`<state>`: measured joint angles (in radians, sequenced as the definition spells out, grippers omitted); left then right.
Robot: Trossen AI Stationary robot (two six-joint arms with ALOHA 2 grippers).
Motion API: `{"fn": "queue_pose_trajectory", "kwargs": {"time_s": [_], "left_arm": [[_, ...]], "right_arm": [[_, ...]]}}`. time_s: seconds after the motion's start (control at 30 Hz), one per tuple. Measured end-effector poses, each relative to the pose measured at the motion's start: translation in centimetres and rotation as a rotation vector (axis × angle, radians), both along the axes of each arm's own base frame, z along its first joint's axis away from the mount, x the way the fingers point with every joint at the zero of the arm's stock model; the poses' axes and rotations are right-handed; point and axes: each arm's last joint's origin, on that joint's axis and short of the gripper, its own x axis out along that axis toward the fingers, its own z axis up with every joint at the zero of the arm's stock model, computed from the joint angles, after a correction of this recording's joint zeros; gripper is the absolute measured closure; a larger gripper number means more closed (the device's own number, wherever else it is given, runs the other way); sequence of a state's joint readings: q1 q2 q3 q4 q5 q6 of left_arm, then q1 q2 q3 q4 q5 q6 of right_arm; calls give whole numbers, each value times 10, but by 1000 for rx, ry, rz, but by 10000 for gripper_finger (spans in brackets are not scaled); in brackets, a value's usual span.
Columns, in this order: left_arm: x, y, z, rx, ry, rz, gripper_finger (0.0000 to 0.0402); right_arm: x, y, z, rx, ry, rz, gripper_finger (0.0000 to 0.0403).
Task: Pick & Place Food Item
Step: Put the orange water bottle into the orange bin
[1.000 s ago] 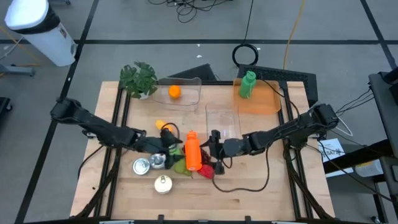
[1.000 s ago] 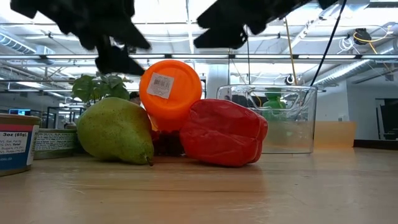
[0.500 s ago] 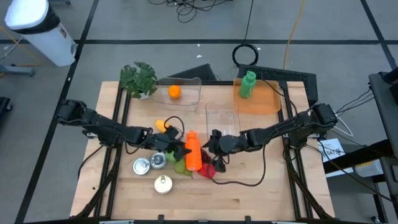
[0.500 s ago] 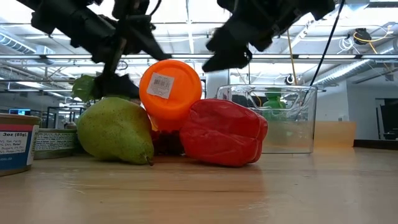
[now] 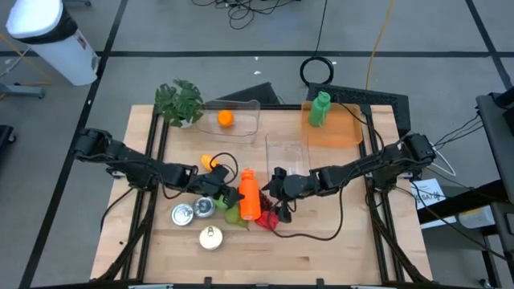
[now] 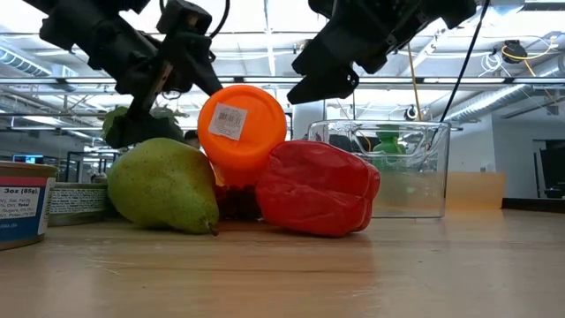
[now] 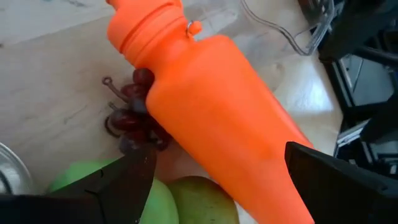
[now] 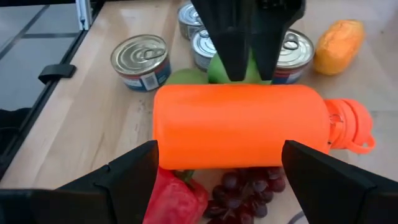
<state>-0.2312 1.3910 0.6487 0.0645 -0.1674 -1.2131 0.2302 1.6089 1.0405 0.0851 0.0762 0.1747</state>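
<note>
An orange bottle (image 5: pixel 249 195) lies on its side on a heap of food: a green pear (image 6: pixel 163 185), a red pepper (image 6: pixel 318 187) and dark grapes (image 7: pixel 130 115). My left gripper (image 5: pixel 227 195) stands open at the bottle's left side, its fingers (image 7: pixel 124 180) to either side of the bottle's body (image 7: pixel 217 118). My right gripper (image 5: pixel 275 201) stands open at the bottle's right side, just above the bottle (image 8: pixel 239 124). I see no touch by either gripper.
Three cans (image 5: pixel 183 214) (image 5: pixel 205 207) (image 5: pixel 210 237) stand left of the heap. A clear box (image 5: pixel 287 156) stands behind it. At the far edge are another clear box holding an orange (image 5: pixel 226 119), a plant (image 5: pixel 178 100) and a green bottle (image 5: pixel 320 108).
My left gripper has rolled about its own axis and has sunk a little toward the orange bottle. My right gripper has tipped slightly. The bottle and the food have not moved.
</note>
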Motion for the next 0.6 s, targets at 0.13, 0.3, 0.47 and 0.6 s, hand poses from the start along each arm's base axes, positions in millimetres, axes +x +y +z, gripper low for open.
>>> {"fn": "queue_pose_trajectory", "kwargs": {"time_s": [0.13,0.3,0.47,0.6], "left_arm": [[4,4,-6,-34,12,22,37],[14,5,-12,-86,-25,49,37],[20,7,-13,-91,-76,59,37],[23,11,-11,-108,-114,81,37]], "right_arm": [[0,0,0,-1,1,4,83],[-1,0,-2,-4,25,3,83],[-3,0,-5,-4,55,-3,83],[-3,0,-7,-7,71,-5,83]]}}
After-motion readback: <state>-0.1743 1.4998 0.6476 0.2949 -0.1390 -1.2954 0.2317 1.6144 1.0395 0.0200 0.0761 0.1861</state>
